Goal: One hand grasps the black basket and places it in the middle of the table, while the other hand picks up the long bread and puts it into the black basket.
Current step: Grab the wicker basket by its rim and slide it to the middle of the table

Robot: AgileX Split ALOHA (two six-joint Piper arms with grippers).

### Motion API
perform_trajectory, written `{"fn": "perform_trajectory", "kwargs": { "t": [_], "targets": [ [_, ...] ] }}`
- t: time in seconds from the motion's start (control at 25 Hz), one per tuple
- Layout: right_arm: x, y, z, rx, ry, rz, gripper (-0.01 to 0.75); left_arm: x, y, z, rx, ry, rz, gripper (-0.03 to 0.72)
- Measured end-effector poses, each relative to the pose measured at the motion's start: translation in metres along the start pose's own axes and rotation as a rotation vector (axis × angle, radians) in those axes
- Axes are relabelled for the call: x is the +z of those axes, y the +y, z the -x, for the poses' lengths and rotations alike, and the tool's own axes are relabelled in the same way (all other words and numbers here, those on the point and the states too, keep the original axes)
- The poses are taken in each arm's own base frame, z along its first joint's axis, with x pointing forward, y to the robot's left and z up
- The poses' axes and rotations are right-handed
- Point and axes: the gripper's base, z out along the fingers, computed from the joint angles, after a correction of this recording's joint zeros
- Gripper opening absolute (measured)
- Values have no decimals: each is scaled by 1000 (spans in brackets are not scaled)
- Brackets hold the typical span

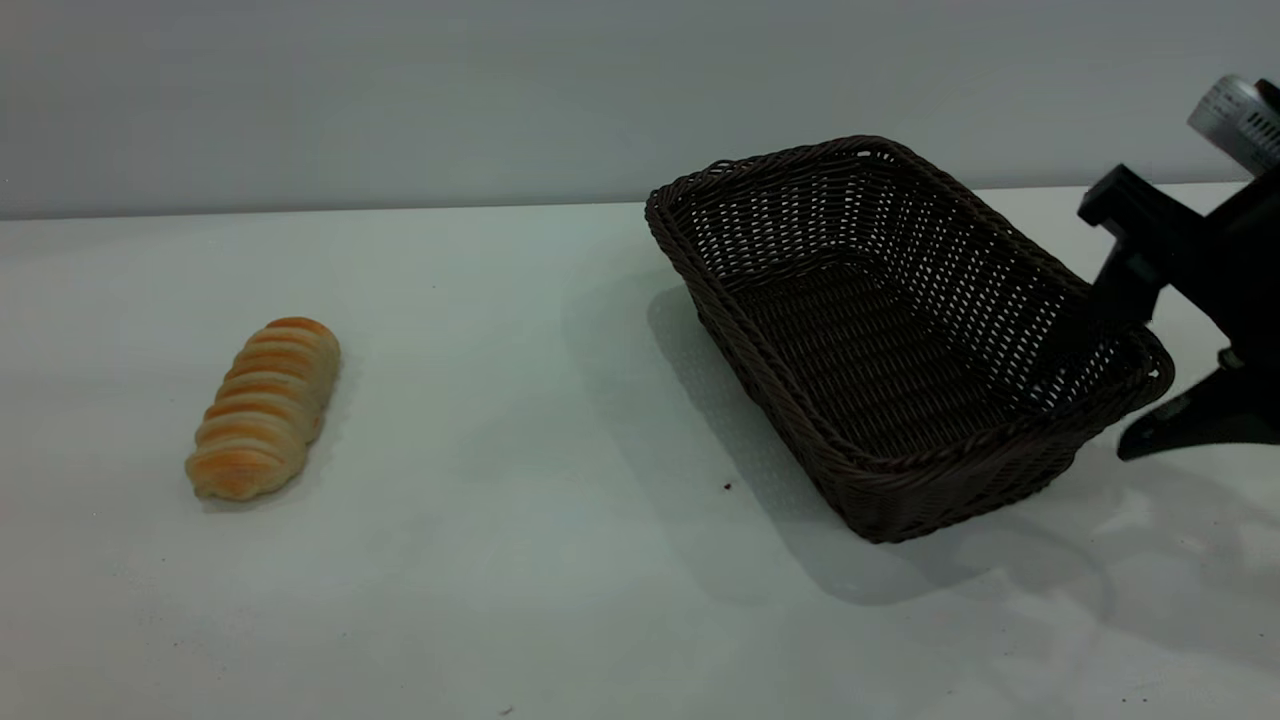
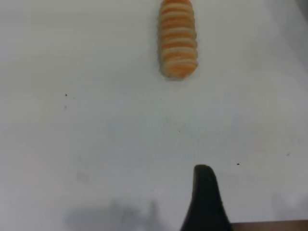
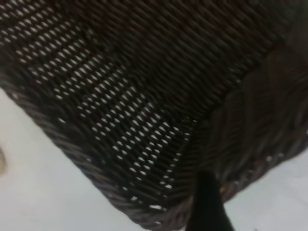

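The black basket (image 1: pixel 900 340) stands on the table (image 1: pixel 560 560) right of the middle. My right gripper (image 1: pixel 1135 372) is at the basket's right end, open, with one finger (image 1: pixel 1125 285) inside the wall and the other outside, the rim between them. In the right wrist view the weave (image 3: pixel 144 96) fills the picture and one black finger (image 3: pixel 208 202) lies over the rim. The long bread (image 1: pixel 265 405) lies on the table at the far left. My left gripper is out of the exterior view. Its wrist view shows one finger (image 2: pixel 205 192) over bare table, well short of the bread (image 2: pixel 178 41).
A grey wall runs behind the table's back edge (image 1: pixel 330 212). A few tiny dark specks (image 1: pixel 727 487) mark the tabletop. Bare table lies between the bread and the basket.
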Motion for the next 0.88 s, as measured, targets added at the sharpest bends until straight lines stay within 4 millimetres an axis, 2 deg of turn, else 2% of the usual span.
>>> {"fn": "perform_trajectory", "kwargs": {
  "t": [0.44, 0.72, 0.88],
  "targets": [
    [30, -2, 16, 73, 17, -7, 548, 0, 0, 0, 1, 5, 3, 563],
    [56, -9, 27, 126, 27, -29, 548, 0, 0, -2, 1, 21, 5, 563],
    [67, -15, 31, 142, 22, -55, 497, 0, 1, -3, 1, 32, 6, 563]
  ]
}}
